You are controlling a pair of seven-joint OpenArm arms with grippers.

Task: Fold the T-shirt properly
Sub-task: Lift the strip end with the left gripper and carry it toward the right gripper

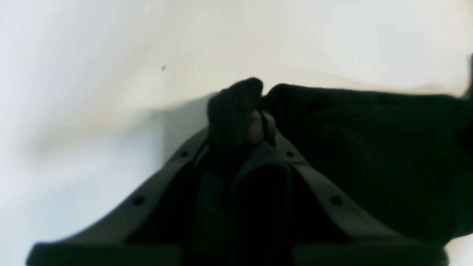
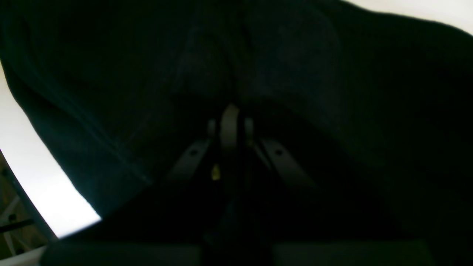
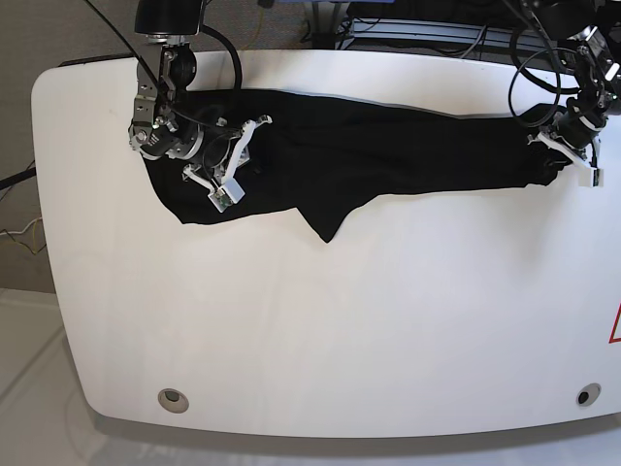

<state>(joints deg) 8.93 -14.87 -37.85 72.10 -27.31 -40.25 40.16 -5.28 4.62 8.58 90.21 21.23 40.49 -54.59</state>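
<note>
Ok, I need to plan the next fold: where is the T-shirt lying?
In the base view the T-shirt stretches across the far part of the white table, between the right tool and the left tool.

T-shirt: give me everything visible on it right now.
The T-shirt is plain black soft cloth, stretched into a long band across the far part of the white table, one pointed flap hanging toward the near edge. The left gripper pinches a bunched end; the right gripper is shut on the other. No print or tag shows.

black t-shirt fills the view (very dark), right gripper closed into its folds.
</note>
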